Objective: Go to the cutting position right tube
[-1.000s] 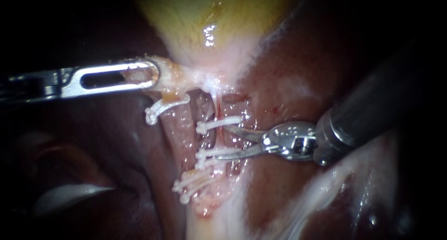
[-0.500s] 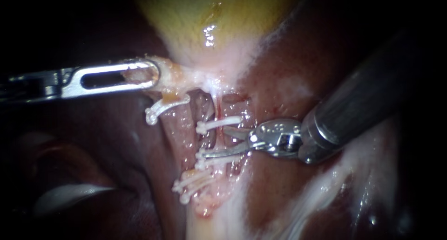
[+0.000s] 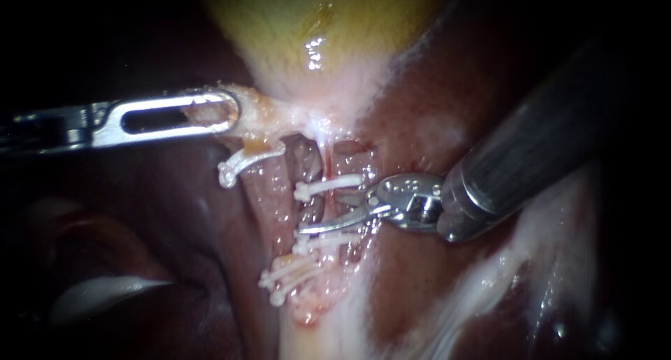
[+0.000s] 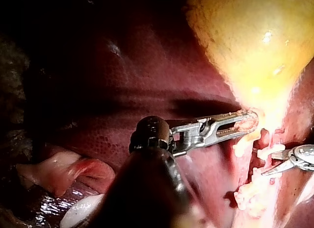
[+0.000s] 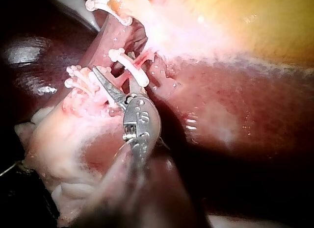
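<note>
Gallbladder tissue (image 3: 246,119) is clamped by the left instrument (image 3: 227,113); the jaws of the right instrument (image 3: 325,213) are spread around the right tube (image 3: 326,163), over liver (image 3: 433,87).

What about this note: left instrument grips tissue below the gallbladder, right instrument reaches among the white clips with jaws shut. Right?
Not quite. The right instrument has its jaws open, not shut: the right wrist view shows a gap between them. The rest holds: the left instrument grips tissue below the gallbladder, and the right one reaches among the white clips.
</note>
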`<control>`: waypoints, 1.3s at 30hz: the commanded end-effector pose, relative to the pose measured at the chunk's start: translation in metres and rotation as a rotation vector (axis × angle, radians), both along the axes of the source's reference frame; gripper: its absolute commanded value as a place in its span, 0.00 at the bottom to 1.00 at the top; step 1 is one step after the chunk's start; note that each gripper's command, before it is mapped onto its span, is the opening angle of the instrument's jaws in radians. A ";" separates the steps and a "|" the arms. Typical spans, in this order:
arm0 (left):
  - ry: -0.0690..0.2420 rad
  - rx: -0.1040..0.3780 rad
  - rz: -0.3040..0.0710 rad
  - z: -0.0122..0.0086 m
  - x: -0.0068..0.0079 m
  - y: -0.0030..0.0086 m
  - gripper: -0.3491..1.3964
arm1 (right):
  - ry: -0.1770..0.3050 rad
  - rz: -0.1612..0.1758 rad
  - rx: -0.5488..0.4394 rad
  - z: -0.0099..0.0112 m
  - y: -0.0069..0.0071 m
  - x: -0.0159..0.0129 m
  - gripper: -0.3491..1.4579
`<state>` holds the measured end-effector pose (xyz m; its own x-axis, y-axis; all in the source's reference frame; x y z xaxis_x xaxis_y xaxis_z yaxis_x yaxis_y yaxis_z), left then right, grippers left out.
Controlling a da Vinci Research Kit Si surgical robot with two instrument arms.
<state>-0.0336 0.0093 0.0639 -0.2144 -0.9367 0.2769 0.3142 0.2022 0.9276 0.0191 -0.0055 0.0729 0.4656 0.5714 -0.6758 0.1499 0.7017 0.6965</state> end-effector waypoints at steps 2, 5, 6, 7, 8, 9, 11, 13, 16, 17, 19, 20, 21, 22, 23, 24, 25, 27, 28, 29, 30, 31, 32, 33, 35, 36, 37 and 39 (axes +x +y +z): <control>0.000 0.000 0.000 0.0000 0.0000 0.0000 0.00 | 0.017 -0.004 0.000 -0.0001 -0.0001 0.0000 0.98; 0.000 0.000 0.000 0.0000 0.0000 0.0000 0.00 | 0.043 -0.007 0.013 -0.0003 -0.0003 0.0000 0.98; 0.000 0.000 0.000 0.0000 0.0000 0.0000 0.00 | 0.052 -0.007 0.024 -0.0005 -0.0005 0.0000 0.98; 0.000 0.000 0.000 0.0000 0.0000 0.0000 0.00 | 0.059 -0.009 0.030 -0.0006 -0.0006 0.0001 0.98; 0.000 0.000 0.000 0.0000 0.0000 0.0000 0.00 | 0.067 -0.014 0.031 -0.0007 -0.0007 0.0001 0.98; 0.000 0.000 0.000 0.0000 0.0000 0.0000 0.00 | 0.077 -0.016 0.037 -0.0009 -0.0008 0.0001 0.98; 0.000 0.000 0.000 0.0000 0.0000 0.0000 0.00 | 0.092 -0.019 0.050 -0.0012 -0.0009 0.0002 0.98; 0.000 0.000 0.000 0.0000 0.0000 0.0000 0.00 | 0.108 -0.021 0.064 -0.0015 -0.0010 0.0002 0.98; 0.000 0.000 0.000 0.0000 0.0000 0.0000 0.00 | 0.120 -0.031 0.076 -0.0018 -0.0013 0.0004 0.98; 0.000 0.000 0.000 0.0000 0.0000 0.0000 0.00 | 0.125 -0.033 0.077 -0.0020 -0.0015 0.0004 0.98; 0.000 0.000 0.000 0.0000 0.0000 0.0000 0.00 | 0.142 -0.033 0.086 -0.0023 -0.0017 0.0005 0.98; 0.000 0.000 0.000 0.0000 0.0000 0.0000 0.00 | 0.149 -0.031 0.093 -0.0025 -0.0017 0.0006 0.98; 0.000 0.000 0.000 0.0000 0.0000 0.0000 0.00 | 0.159 -0.028 0.102 -0.0027 -0.0016 0.0007 0.98; 0.000 0.000 0.000 0.0000 0.0000 0.0000 0.00 | 0.167 -0.028 0.105 -0.0029 -0.0016 0.0008 0.98; 0.000 0.000 0.000 0.0000 0.0000 0.0000 0.00 | 0.174 -0.027 0.108 -0.0031 -0.0014 0.0009 0.98; 0.000 0.000 0.000 0.0000 0.0000 0.0000 0.00 | 0.183 -0.024 0.111 -0.0033 -0.0013 0.0010 0.98; 0.000 0.000 0.000 0.0000 0.0000 0.0000 0.00 | 0.189 -0.019 0.120 -0.0035 -0.0012 0.0012 0.98; 0.000 0.000 0.000 0.0000 0.0000 0.0000 0.00 | 0.201 -0.015 0.124 -0.0039 -0.0012 0.0013 0.97; 0.000 -0.001 0.000 0.0001 0.0000 0.0000 0.00 | 0.205 -0.014 0.132 -0.0041 -0.0011 0.0014 0.97; 0.000 -0.001 0.000 0.0001 0.0000 -0.0001 0.00 | 0.207 -0.016 0.133 -0.0042 -0.0011 0.0015 0.97; 0.000 -0.001 0.000 0.0001 0.0000 -0.0001 0.00 | 0.213 -0.014 0.135 -0.0043 -0.0011 0.0015 0.97; 0.000 -0.001 0.000 0.0001 0.0000 -0.0001 0.00 | 0.220 -0.008 0.137 -0.0044 -0.0010 0.0017 0.97; 0.000 -0.001 0.000 0.0001 0.0000 -0.0001 0.00 | 0.222 -0.006 0.139 -0.0044 -0.0009 0.0017 0.97; 0.000 -0.001 0.000 0.0001 0.0000 -0.0001 0.00 | 0.225 -0.004 0.140 -0.0044 -0.0008 0.0018 0.97; 0.000 -0.001 0.000 0.0001 0.0000 -0.0001 0.00 | 0.225 -0.002 0.146 -0.0044 -0.0008 0.0018 0.97; 0.000 -0.001 0.000 0.0001 0.0000 -0.0001 0.00 | 0.225 -0.002 0.146 -0.0044 -0.0008 0.0018 0.97; 0.000 -0.001 0.000 0.0001 0.0000 -0.0001 0.00 | 0.225 -0.002 0.146 -0.0044 -0.0008 0.0018 0.97; 0.000 -0.001 0.000 0.0001 0.0000 -0.0001 0.00 | 0.227 -0.001 0.146 -0.0044 -0.0008 0.0018 0.97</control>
